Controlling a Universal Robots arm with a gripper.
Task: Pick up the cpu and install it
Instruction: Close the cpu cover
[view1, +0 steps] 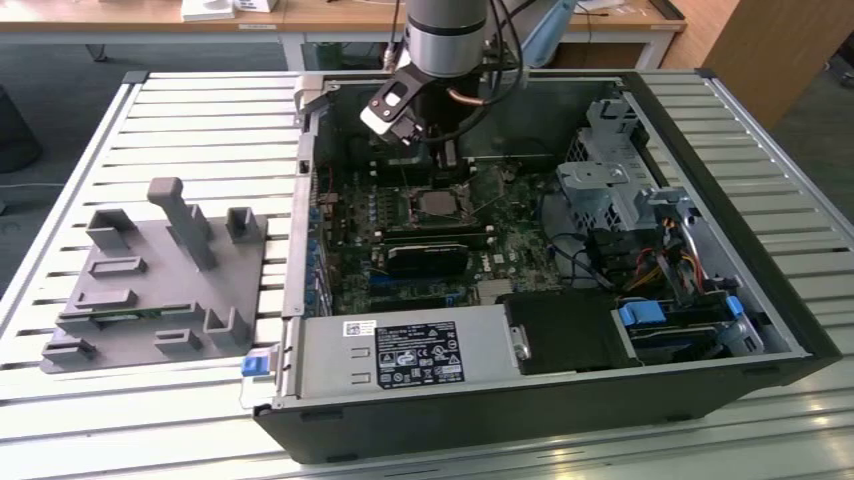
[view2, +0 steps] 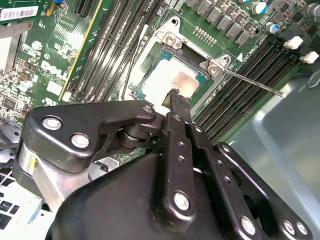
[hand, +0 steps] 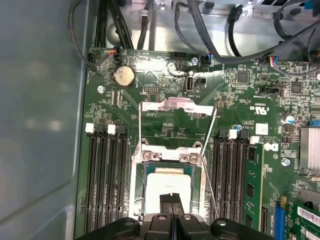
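Exterior view. Shows an open case (view1: 747, 250) lying on a slatted worktop (view1: 200, 110), with a grey jig (view1: 147, 290) at its 9 o'clock. Puts the arm (view1: 451, 35) at the case's 12 o'clock, hanging down over the board (view1: 501, 195). Places the tool (view1: 449, 160) just at 12 o'clock of the cpu (view1: 435, 205), lying flat near the board's middle. Cannot tell the tool's state from here.

Second wrist view. Shows the tool (view2: 176, 95) with fingertips pressed together, clamped on nothing, poised right over the cpu (view2: 165, 80). Cannot tell contact from a slight gap. Finds the cpu seated inside the socket frame (view2: 172, 40), silvery top up, between banks of memory slots (view2: 115, 45). Shows a thin lever (view2: 250, 82) sticking out beside the frame.

First wrist view. Shows the tool (hand: 171, 197) closed on itself above the cpu (hand: 167, 182). Shows the load plate (hand: 175, 107) swung open, clear of the socket frame (hand: 137, 165), the lever (hand: 207, 150) raised beside it, and a coin cell (hand: 124, 76) further along the board.
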